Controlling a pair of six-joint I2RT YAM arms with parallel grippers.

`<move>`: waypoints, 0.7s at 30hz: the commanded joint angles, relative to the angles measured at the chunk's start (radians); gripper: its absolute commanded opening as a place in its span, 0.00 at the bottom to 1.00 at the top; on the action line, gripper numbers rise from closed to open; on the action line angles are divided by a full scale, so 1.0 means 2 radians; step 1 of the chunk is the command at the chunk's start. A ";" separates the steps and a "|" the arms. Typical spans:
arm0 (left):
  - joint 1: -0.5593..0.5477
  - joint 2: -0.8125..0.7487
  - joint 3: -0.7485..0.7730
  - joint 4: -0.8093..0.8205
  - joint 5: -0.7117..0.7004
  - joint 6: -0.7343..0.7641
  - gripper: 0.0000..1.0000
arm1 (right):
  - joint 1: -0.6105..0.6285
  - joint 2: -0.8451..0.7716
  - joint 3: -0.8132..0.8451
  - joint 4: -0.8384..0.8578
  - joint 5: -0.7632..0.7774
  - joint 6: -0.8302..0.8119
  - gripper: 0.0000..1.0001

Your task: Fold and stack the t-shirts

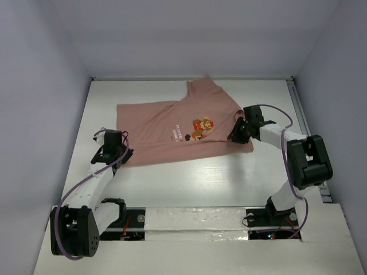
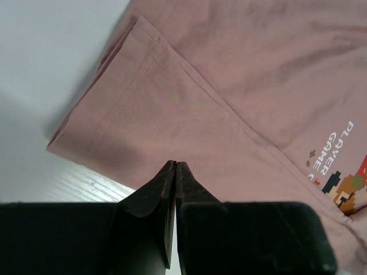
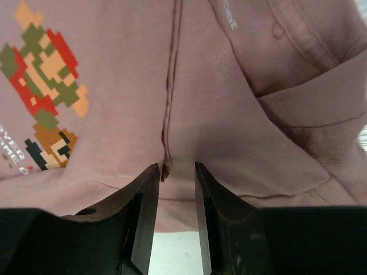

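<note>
Top external view: the pink t-shirt [image 1: 160,129] lies graphic-up in the middle of the white table [image 1: 189,183]. It is turned sideways and not yet squared, with a flap reaching toward the far edge. The left gripper [image 1: 125,153] sits at its near-left corner. The right gripper [image 1: 235,135] is at its right edge, just right of the chest graphic [image 1: 202,127]. From above, neither claw's opening can be read, and each gripper covers the cloth directly under it.

Left wrist view: the left gripper [image 2: 175,165] has its fingers pressed together, tips over the shirt's edge beside a hemmed sleeve [image 2: 114,97]. The fingers themselves hide whether any cloth is caught between them. The coloured graphic [image 2: 335,152] is cut off at the frame's right side.

Right wrist view: the right gripper [image 3: 172,167] is narrowly parted, straddling a crease that runs up the fabric, with bare table showing low in the gap. Nothing looks clamped there. The collar [image 3: 298,40] is only partly in frame.

For a clean fold, the right claw likely needs to close fully on that edge first. Both should then lift together and keep the cloth between them taut, so the layers land flat.
</note>
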 commanded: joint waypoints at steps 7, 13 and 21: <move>-0.002 -0.011 -0.020 0.045 0.023 0.022 0.00 | 0.022 0.016 -0.001 0.036 -0.022 0.020 0.35; -0.002 -0.023 -0.031 0.044 0.022 0.025 0.00 | 0.027 0.030 0.000 0.039 -0.019 0.024 0.32; -0.002 -0.028 -0.033 0.043 0.025 0.023 0.00 | 0.037 0.035 0.051 0.016 0.005 0.003 0.10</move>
